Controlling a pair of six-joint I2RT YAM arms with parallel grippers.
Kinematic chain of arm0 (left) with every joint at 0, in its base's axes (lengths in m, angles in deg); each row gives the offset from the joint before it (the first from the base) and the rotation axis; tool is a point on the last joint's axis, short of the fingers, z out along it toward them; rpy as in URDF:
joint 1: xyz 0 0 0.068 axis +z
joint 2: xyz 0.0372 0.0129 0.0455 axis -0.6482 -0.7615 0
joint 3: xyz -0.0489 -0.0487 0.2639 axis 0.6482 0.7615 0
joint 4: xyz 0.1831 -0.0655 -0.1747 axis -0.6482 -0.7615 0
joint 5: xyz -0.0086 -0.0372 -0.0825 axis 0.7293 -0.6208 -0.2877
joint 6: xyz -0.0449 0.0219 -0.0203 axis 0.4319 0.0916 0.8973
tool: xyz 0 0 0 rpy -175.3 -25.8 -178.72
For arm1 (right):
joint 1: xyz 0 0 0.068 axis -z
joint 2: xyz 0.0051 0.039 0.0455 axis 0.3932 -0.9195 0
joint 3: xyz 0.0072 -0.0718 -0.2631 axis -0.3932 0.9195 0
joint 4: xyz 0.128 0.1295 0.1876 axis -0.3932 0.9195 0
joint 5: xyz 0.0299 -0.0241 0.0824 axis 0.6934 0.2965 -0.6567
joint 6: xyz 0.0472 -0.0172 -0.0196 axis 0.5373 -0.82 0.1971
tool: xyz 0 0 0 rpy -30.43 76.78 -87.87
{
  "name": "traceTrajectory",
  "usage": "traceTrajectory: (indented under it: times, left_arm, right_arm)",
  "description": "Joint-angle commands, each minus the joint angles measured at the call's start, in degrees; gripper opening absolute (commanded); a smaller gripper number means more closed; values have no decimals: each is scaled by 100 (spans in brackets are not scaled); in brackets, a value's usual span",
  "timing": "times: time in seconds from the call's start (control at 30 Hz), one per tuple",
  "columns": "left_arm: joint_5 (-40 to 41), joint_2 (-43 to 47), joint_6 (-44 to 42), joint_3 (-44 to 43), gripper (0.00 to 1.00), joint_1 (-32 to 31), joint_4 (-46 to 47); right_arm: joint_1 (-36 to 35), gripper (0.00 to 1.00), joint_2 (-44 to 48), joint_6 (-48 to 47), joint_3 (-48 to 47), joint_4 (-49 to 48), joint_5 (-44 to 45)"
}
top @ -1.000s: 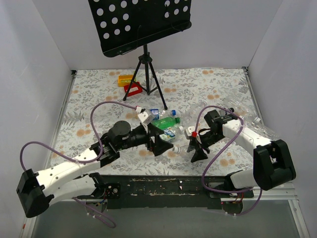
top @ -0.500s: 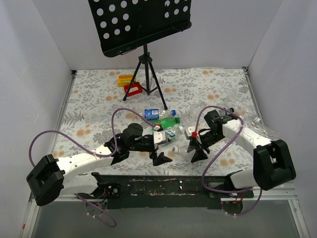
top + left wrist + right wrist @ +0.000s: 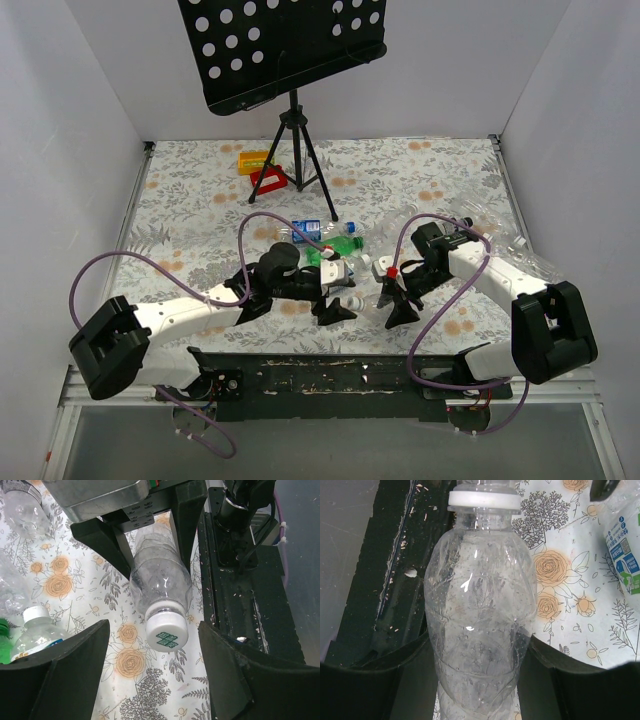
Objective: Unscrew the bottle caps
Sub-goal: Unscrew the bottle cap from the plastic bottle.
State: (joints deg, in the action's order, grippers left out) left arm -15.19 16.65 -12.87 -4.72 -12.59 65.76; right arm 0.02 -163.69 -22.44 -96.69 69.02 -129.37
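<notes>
The right gripper (image 3: 480, 682) is clamped around the body of a clear bottle (image 3: 480, 615), one black finger pressed to each side, holding it on its side just above the flowered table (image 3: 180, 210). From above, the bottle's long axis runs about 3 to 9 o'clock, near the front edge of the table at its middle. Its white cap (image 3: 167, 631) points to 9 o'clock, at the left gripper (image 3: 152, 647).

In the right wrist view the bottle runs straight up the frame, cap at 12 o'clock. In the left wrist view the cap faces the camera and leans toward 6 o'clock, with the body receding to 12 o'clock.

The left gripper's jaws stand partly open around the cap, with a clear gap on each side, touching nothing.

Just beyond, at 12 o'clock from the two grippers, a green bottle (image 3: 322, 256) and a blue-labelled bottle (image 3: 309, 228) lie on their sides.
</notes>
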Motion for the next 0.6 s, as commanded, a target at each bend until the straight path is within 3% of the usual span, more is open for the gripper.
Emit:
traceTrajectory:
  times: [0.0,0.13,0.37,0.47,0.53,0.57]
  left_arm:
    - [-143,-48,4,-244,67,-27,-12]
    - [-117,-57,57,-253,54,-27,-21]
    - [-55,-57,215,-253,39,-27,-82]
    - [-11,-13,381,-253,20,-27,-74]
    - [6,22,627,-235,1,-27,-30]
    - [50,57,881,-235,0,-27,14]
  right_arm:
    - [-33,5,34,-106,-115,162,-155]
    - [-42,5,26,-97,-115,153,-155]
    - [-42,5,-1,-79,-115,153,-138]
    - [-42,5,-1,-71,-115,153,-138]
    - [-42,5,-10,-79,-115,153,-138]
    - [-42,5,-18,-71,-115,144,-138]
